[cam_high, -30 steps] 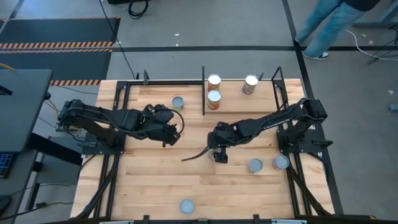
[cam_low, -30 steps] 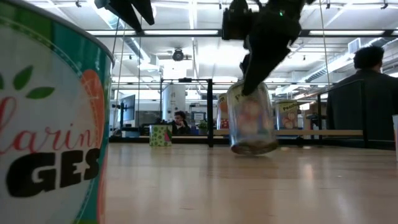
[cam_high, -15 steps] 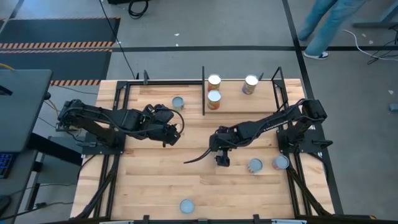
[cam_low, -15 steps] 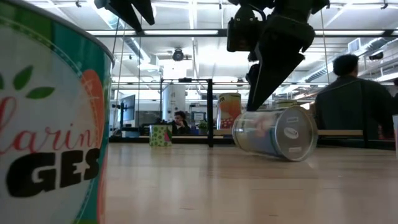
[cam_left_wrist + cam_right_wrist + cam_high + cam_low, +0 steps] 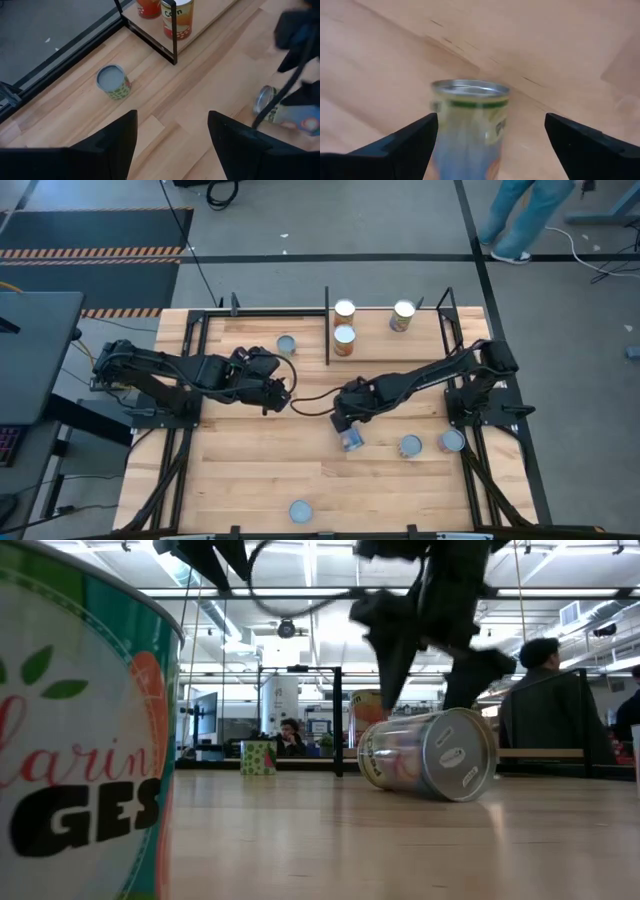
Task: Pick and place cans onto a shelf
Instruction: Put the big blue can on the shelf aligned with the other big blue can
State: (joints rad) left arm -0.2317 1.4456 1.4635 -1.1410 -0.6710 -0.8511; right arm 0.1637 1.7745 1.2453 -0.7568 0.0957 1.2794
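A can (image 5: pixel 352 440) with a silvery top lies on its side mid-table, its end (image 5: pixel 463 755) turned toward the near edge. My right gripper (image 5: pixel 346 427) points down over it, open, one finger on each side of the can (image 5: pixel 470 125). My left gripper (image 5: pixel 279 392) hovers open and empty above the table's left half. Three cans (image 5: pixel 345 309) stand upright on the wooden board of the black-framed shelf (image 5: pixel 327 345) at the far edge. Another can (image 5: pixel 287 345) stands on its base on the table, left of the shelf's centre post. My right gripper comes at the lying can from above with its fingers (image 5: pixel 407 142) across the can's length, one beside each long side. Whether either finger touches the can I cannot tell. The can rests on the table on its side.
Two cans (image 5: pixel 410 445) (image 5: pixel 452 441) stand near the right arm's base. One more (image 5: pixel 300 511) stands at the near edge and fills the left of the low view (image 5: pixel 80 740). A cable (image 5: pixel 310 397) loops between the two grippers. People are in the room behind.
The can under my right gripper has tipped from upright onto its side and shifted a little along the table. The right gripper has rolled about its own pointing line, staying over the can; its cable has swung from the near side to the far left.
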